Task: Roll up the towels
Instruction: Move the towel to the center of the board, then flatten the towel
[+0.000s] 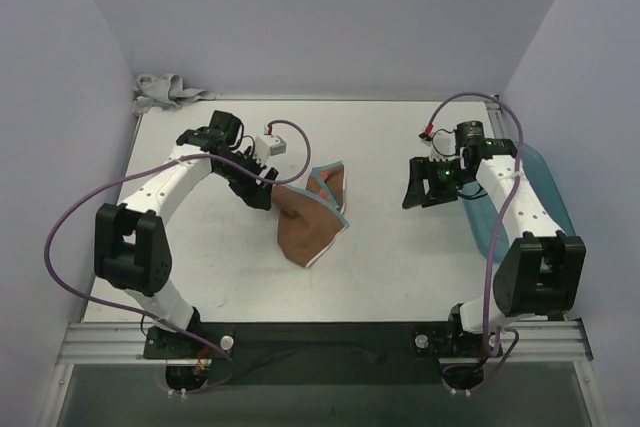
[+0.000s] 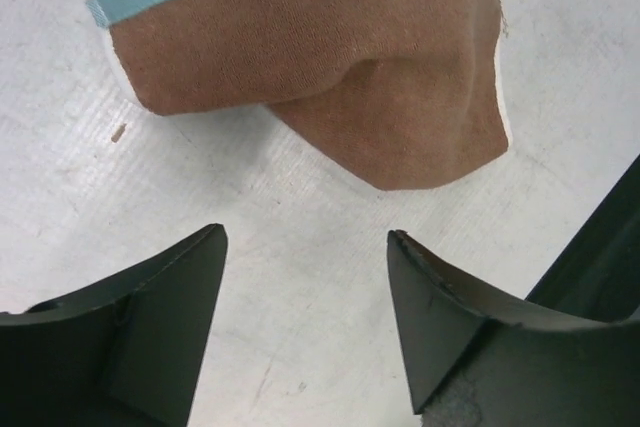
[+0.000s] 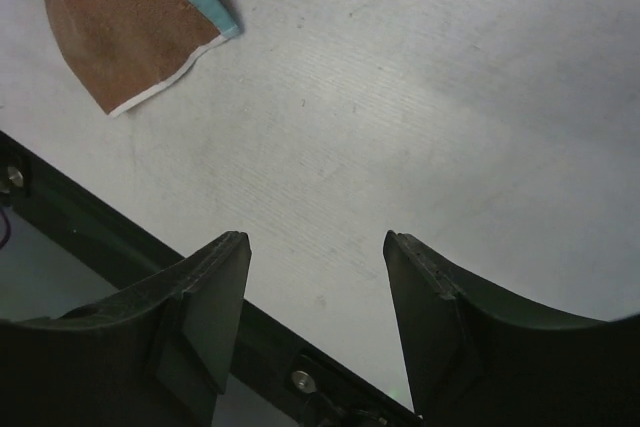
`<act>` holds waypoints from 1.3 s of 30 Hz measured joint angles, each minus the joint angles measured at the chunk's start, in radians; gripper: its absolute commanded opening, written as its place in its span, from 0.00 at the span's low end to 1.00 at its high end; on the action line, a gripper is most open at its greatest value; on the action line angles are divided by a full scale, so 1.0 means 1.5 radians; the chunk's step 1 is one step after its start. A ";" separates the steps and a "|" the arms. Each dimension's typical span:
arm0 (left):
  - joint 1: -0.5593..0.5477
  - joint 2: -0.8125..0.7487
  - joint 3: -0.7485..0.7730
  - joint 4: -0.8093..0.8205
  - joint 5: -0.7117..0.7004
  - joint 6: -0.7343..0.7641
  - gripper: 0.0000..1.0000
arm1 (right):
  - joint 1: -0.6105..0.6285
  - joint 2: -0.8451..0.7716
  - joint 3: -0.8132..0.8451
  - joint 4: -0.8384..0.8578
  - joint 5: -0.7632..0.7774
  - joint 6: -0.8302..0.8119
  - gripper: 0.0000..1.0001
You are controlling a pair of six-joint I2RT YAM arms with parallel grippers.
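A rust-brown towel (image 1: 312,219) with a teal hem lies crumpled and partly folded over itself at the middle of the table. My left gripper (image 1: 264,194) hangs just left of it, open and empty. In the left wrist view the brown towel (image 2: 330,57) lies beyond the left gripper (image 2: 305,239), apart from the fingertips. The light grey towel (image 1: 164,92) is bunched in the far left corner. My right gripper (image 1: 417,195) stands open over bare table to the right. In the right wrist view the right gripper (image 3: 315,239) holds nothing, and a corner of the brown towel (image 3: 120,22) shows at the top left.
A translucent teal tray (image 1: 545,182) sits at the table's right edge, behind the right arm. White walls close in the back and sides. The dark front rail (image 3: 90,237) of the table shows under the right fingers.
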 measured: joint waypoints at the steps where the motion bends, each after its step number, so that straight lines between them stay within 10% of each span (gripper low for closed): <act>1: 0.001 0.007 0.006 0.006 -0.001 -0.007 0.70 | 0.007 0.020 0.007 0.000 -0.005 0.004 0.55; 7: -0.028 0.035 0.019 0.058 0.003 -0.063 0.69 | 0.047 0.143 0.093 0.006 -0.024 0.031 0.52; 13: -0.209 -0.016 -0.021 0.163 -0.080 -0.095 0.73 | 0.092 0.279 0.229 0.037 -0.020 0.071 0.40; 31: -0.445 0.171 -0.050 0.359 -0.306 -0.100 0.73 | 0.131 0.496 0.378 0.149 -0.003 0.205 0.47; 39: -0.435 0.188 -0.060 0.415 -0.336 -0.114 0.34 | 0.137 0.528 0.389 0.166 -0.008 0.232 0.50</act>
